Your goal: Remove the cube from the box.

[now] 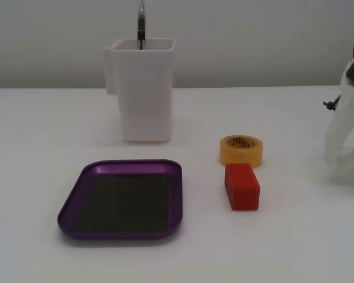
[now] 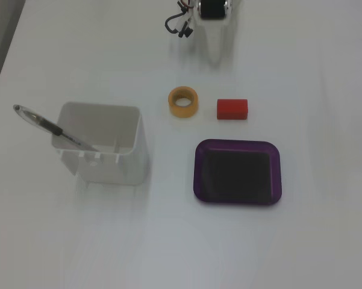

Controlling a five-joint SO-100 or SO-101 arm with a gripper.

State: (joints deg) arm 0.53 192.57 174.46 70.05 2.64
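The red cube [image 1: 242, 186] lies on the white table, outside the box and to its right, just in front of the yellow tape roll [image 1: 241, 150]. In the other fixed view the cube [image 2: 232, 109] lies above the box. The box [image 1: 76, 200] is a shallow purple tray with a dark bottom and nothing in it; it also shows in the other fixed view [image 2: 238, 144]. My white gripper [image 1: 340, 160] is at the right edge, well apart from the cube and pointing down at the table. It blends with the white table, so its jaws are unclear. It shows at the top of the other fixed view [image 2: 214, 51].
A tall white plastic container [image 1: 144, 88] with a pen [image 1: 141, 26] in it stands behind the box; it shows at the left in the other fixed view [image 2: 105, 150]. Black cables [image 2: 177, 25] hang beside the arm.
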